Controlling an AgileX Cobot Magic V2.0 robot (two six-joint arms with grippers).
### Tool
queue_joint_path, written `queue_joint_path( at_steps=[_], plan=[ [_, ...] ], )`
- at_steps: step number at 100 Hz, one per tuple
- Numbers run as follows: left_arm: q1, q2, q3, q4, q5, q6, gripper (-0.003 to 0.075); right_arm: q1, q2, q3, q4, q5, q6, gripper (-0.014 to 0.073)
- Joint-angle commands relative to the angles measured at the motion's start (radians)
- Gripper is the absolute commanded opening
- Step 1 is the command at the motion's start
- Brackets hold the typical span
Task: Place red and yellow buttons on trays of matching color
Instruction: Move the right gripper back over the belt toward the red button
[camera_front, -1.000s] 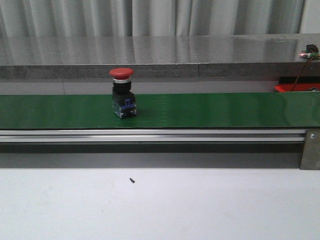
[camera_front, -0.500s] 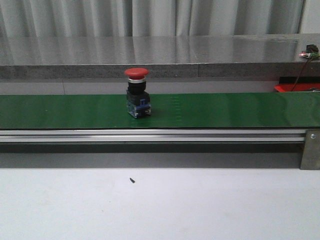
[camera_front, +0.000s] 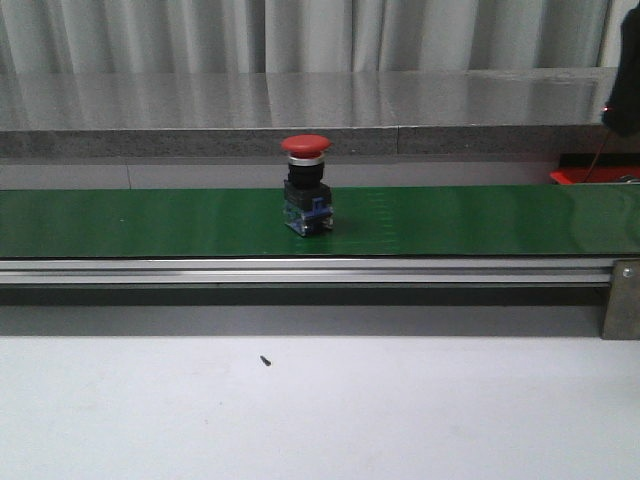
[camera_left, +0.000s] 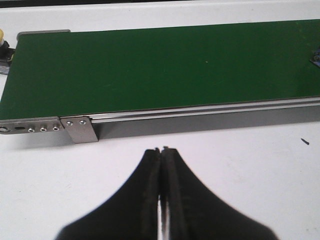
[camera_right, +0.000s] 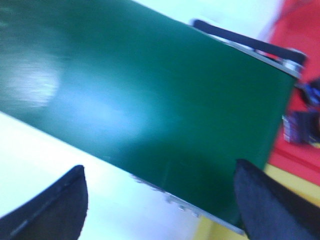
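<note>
Nearest the camera, a small dark speck (camera_front: 265, 360) lies on the white table (camera_front: 320, 420). Beyond it, the red mushroom-head button (camera_front: 306, 184) stands upright on the green conveyor belt (camera_front: 150, 222), about mid-belt. The left gripper (camera_left: 161, 150) is pressed together over the table, empty; the right gripper (camera_right: 160, 195) is spread wide above the belt's end, near the red tray (camera_right: 300, 100). The risk: a late or off-centre close could tip the top-heavy button or miss it entirely.
</note>
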Motion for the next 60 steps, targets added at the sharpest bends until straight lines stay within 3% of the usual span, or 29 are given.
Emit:
queue_joint_path(
  at_steps=[1, 28, 60],
  plan=[
    [-0.008, 0.000, -0.025, -0.011, -0.060, -0.010, -0.0020, 0.039, -0.007, -0.043, 0.032, -0.014, -0.045, 0.0593],
    [-0.008, 0.000, -0.025, -0.011, -0.060, -0.010, -0.0020, 0.166, 0.071, -0.092, 0.068, -0.015, -0.124, 0.0593],
    [-0.008, 0.000, -0.025, -0.011, -0.060, -0.010, -0.0020, 0.286, 0.230, -0.256, 0.104, -0.010, -0.102, 0.0593]
  ],
)
